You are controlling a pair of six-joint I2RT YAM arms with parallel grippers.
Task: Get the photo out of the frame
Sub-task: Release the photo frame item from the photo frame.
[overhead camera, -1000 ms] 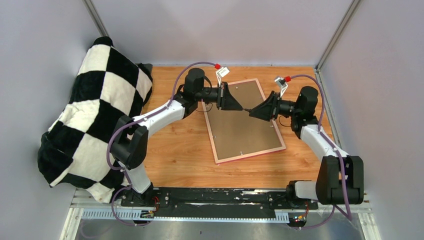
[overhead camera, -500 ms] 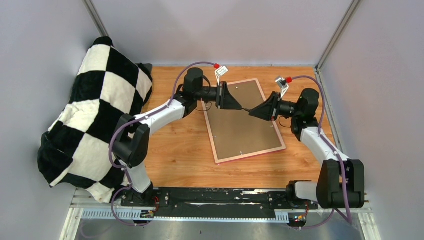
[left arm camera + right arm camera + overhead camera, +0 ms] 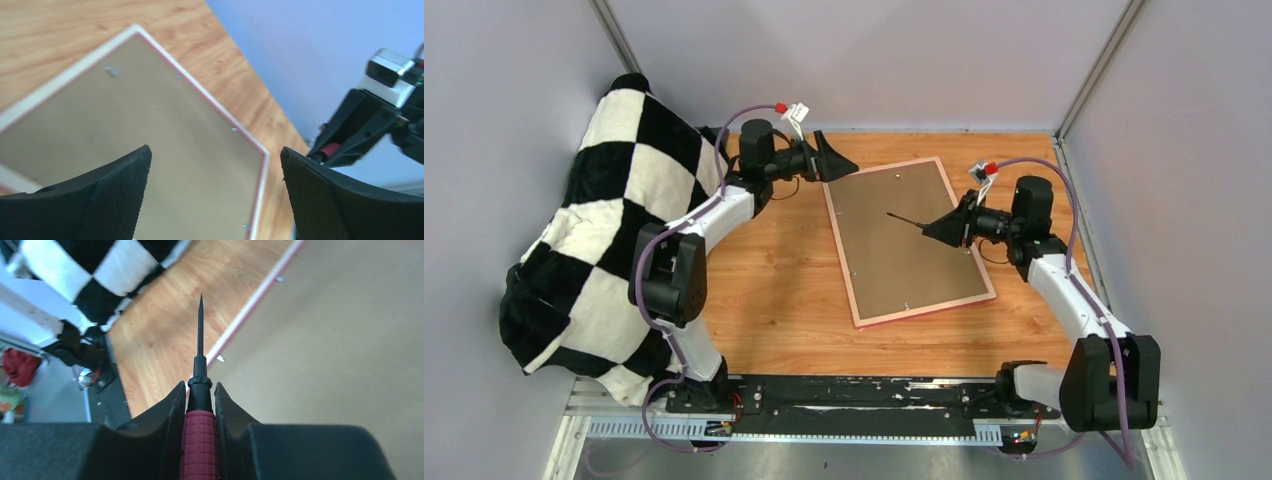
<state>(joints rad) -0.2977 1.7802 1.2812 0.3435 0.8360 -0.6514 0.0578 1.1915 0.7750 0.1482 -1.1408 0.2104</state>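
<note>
The frame (image 3: 927, 309) lies face down, right of the tabletop's centre, with its brown backing board (image 3: 904, 245) up; the photo is hidden, presumably underneath. My right gripper (image 3: 931, 228) is clamped on a red-handled pointed tool (image 3: 200, 440), tip over the board. My left gripper (image 3: 836, 158) gapes wide and empty by the frame's far-left corner. I judge I'm freeing the backing: next, tip under an edge tab (image 3: 220, 358)
</note>
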